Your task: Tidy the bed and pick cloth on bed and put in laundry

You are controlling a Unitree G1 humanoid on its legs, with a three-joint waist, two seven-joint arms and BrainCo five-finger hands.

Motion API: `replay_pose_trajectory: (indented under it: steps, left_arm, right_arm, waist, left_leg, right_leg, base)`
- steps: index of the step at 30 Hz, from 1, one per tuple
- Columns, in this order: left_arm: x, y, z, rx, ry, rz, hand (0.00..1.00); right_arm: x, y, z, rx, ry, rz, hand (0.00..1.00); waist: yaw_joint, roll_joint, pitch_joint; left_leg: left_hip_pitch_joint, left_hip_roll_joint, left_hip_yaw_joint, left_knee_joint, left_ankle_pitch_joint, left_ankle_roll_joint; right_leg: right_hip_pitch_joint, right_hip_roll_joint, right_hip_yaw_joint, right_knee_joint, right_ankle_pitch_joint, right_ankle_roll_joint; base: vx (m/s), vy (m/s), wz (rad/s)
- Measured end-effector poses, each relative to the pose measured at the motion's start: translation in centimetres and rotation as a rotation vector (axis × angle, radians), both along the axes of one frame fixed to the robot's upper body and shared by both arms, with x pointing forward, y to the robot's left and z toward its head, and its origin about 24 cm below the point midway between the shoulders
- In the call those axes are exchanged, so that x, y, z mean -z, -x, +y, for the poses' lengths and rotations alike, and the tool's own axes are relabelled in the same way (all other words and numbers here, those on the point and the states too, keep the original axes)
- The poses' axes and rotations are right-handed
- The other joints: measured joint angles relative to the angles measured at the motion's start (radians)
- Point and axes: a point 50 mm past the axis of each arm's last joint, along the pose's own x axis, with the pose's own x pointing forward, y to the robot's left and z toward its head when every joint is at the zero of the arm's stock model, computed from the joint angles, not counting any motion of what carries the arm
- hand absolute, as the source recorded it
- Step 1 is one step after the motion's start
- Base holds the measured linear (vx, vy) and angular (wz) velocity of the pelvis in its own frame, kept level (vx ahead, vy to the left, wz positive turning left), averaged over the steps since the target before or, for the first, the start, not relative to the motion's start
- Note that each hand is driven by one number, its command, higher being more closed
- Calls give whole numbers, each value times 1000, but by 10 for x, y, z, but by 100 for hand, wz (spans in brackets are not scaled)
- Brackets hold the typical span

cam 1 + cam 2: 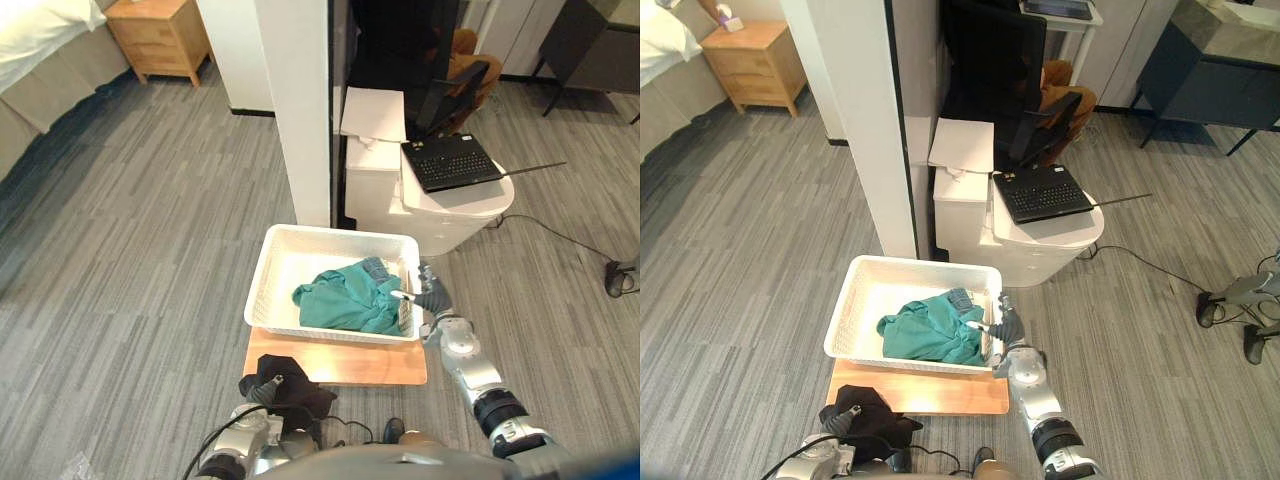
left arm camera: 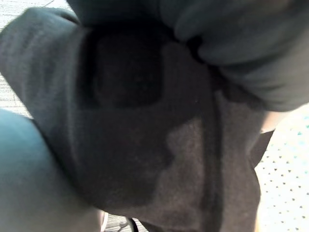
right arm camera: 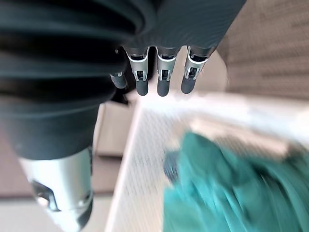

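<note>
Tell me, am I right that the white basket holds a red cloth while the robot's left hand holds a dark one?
Not quite. The left eye view shows a teal cloth in the white basket, not a red one. The rest stands: the left hand does hold a dark cloth.

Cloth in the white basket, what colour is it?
The cloth is teal green, clearest in the left eye view.
</note>
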Motion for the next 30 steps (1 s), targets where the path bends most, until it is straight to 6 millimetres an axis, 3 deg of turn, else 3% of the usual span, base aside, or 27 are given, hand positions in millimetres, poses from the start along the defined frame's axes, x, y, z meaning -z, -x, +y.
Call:
replay_pose_trajectory:
  steps: [4,7,11,20,23,26,27,30]
  left_arm:
    - [3,9,2,-61,4,21,100]
    - [7,18,5,-133,13,50,100]
    - [8,26,9,-207,22,62,100]
    - [16,47,15,-352,35,123,100]
    - [18,53,15,-451,67,132,100]
    - [20,61,13,-731,127,134,100]
    - [21,64,14,-869,156,123,100]
    - [20,64,15,-1017,186,86,100]
  right_arm:
    - [7,11,-25,153,-54,33,0]
    - [23,31,-43,270,-108,92,0]
    - [49,70,-63,450,-176,184,0]
    - [78,135,-91,794,-254,257,0]
    - [92,154,-84,783,-310,339,0]
    - [106,168,-67,647,-331,482,0]
    - [111,173,-61,523,-298,568,0]
    - [117,181,-53,378,-266,670,0]
  waist:
    - [-19,5,-8]
    - [-38,15,-21]
    - [-51,29,-32]
    - [-53,46,-51]
    - [-52,44,-53]
    - [-51,46,-54]
    - [-51,46,-54]
    - [-44,47,-52]
  left_leg:
    - [12,3,19,0,0,0]
    - [20,8,21,0,-4,-5]
    - [27,15,26,-1,-4,-5]
    - [33,18,48,0,-20,-3]
    - [42,17,47,0,-18,0]
    - [49,11,32,0,-20,-1]
    - [42,6,1,0,-17,3]
    - [24,-15,-96,0,-4,19]
  right_leg:
    - [6,0,14,0,0,0]
    - [11,4,14,0,0,0]
    - [9,10,16,0,3,-6]
    - [4,18,43,-7,6,-10]
    - [12,18,42,-7,7,-11]
    - [30,15,29,-10,4,-9]
    - [40,9,-4,-10,-3,-4]
    - [65,-12,-109,-8,-23,10]
  base:
    - [2,-5,-11]
    - [-20,-13,-4]
    - [-60,-16,-5]
    - [-13,2,-8]
    - [59,8,-3]
    - [68,2,14]
    - [26,-12,52]
    - [-3,-10,97]
